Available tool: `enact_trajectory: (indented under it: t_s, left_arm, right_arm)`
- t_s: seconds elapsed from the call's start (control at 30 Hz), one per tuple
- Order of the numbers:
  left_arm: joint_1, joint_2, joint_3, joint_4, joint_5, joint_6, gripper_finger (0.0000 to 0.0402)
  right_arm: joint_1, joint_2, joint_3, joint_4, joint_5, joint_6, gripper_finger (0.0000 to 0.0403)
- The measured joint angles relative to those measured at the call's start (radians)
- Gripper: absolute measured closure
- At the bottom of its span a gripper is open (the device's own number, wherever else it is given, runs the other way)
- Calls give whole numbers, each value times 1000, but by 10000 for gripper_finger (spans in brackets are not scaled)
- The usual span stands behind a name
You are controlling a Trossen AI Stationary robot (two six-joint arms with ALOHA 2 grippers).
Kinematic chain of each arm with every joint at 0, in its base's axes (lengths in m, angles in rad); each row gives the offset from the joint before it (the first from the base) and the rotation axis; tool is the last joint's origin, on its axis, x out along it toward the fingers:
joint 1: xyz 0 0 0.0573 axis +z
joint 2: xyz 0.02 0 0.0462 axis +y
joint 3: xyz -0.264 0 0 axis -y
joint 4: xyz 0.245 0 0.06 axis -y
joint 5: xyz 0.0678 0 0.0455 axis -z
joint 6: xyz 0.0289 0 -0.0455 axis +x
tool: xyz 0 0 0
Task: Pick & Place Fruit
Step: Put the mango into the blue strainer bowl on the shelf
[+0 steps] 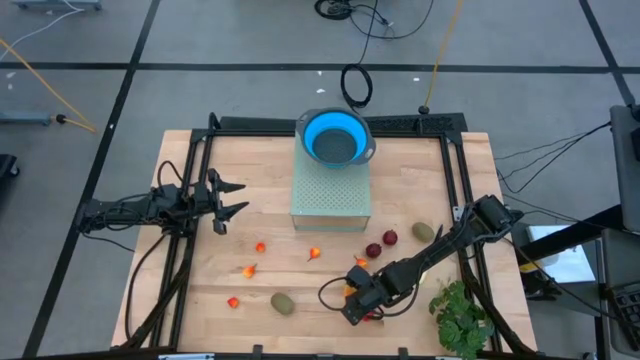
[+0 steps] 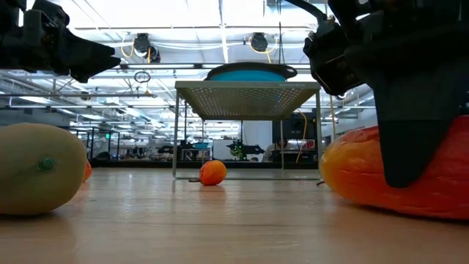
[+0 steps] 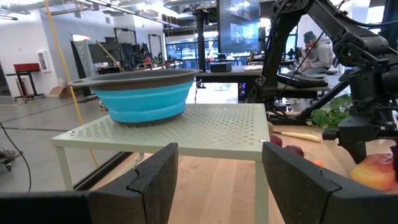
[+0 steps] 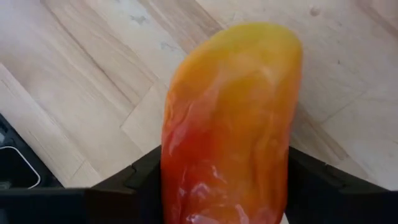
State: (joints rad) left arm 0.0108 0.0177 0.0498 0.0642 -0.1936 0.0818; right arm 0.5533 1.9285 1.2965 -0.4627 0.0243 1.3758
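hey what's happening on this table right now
The right pincer is down at the near edge of the wooden table, its fingers on either side of the large orange-red fruit, which lies on the wood. The left pincer waits open above the table's left side. Other small fruits lie scattered, including a brownish-green oval. A blue bowl sits on a perforated stand at the back.

Bright, even overhead light; ceiling lamps point(image 2: 139, 44) glare, while the near orange-red oblong point(image 2: 396, 180) blurs.
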Motion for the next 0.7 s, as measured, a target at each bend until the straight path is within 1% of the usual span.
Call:
enact_trajectory:
  t_s: [0.1, 0.33, 0.53, 0.7]
  left_arm:
    - [0, 0, 0, 0, 0, 0, 167]
    - [0, 0, 0, 0, 0, 0, 167]
    - [0, 0, 0, 0, 0, 0, 167]
    - [0, 0, 0, 0, 0, 0, 167]
  right_arm:
    - [-1, -37, -2, 14, -2, 0, 171]
    - [1, -193, 0, 22, 5, -8, 177]
    - [1, -334, 0, 14, 70, -34, 172]
    - [1, -434, 1, 16, 132, -49, 177]
